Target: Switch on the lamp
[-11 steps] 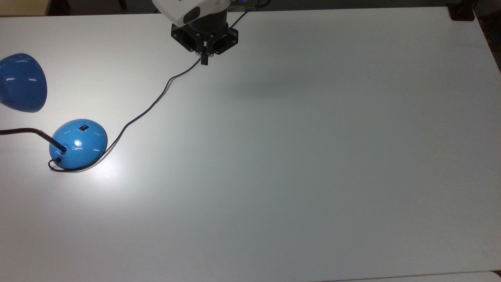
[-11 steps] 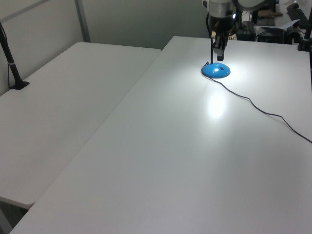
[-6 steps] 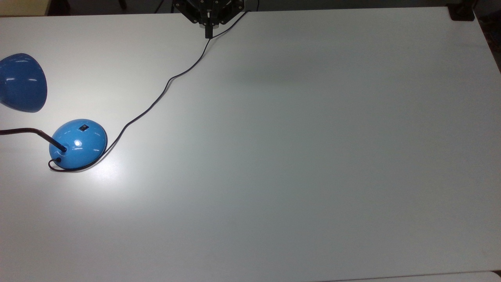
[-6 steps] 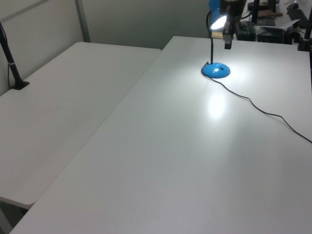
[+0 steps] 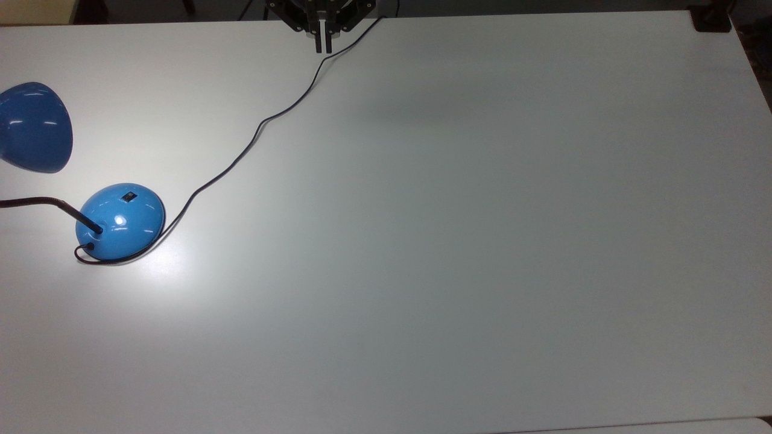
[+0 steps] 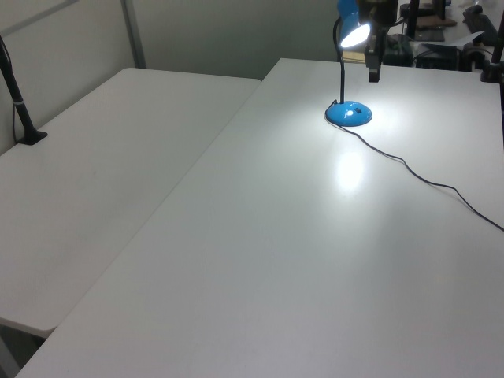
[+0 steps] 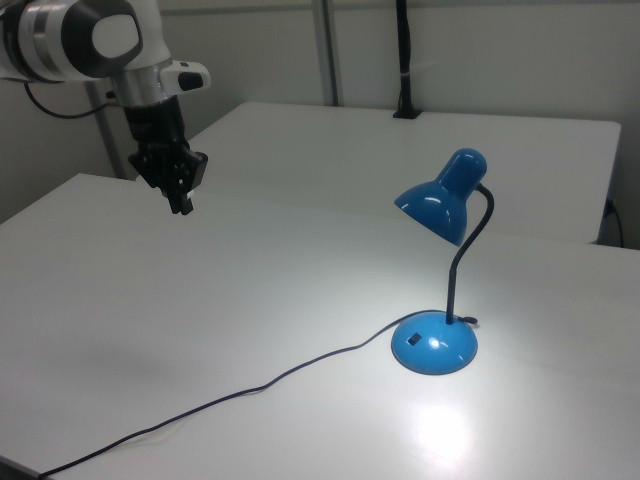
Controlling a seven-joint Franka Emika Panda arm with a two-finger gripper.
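The blue lamp is lit: its shade point(image 7: 440, 203) glows underneath and throws a bright patch on the white table point(image 5: 482, 241). Its round dome base point(image 5: 120, 221) stands at the top view's left, with the small black rocker switch point(image 5: 128, 196) on top and the shade point(image 5: 33, 128) further left. A black cord point(image 5: 241, 154) runs from the base toward the far edge. My gripper point(image 5: 323, 48) hangs at that far edge, well away from the lamp. It holds nothing, and a narrow gap shows between its fingers. The right view has the gripper point(image 7: 184, 207) high at the left.
A second white table point(image 6: 118, 157) adjoins on the left view's left, with a black post point(image 6: 20, 102) clamped to it. A black clamp point(image 5: 708, 21) sits at the top view's far right corner. The cord trails across the table point(image 6: 441, 185).
My gripper has drawn back from over the table to the far edge in the top view, away from the lamp. Its fingers have parted slightly. The lamp stays lit.
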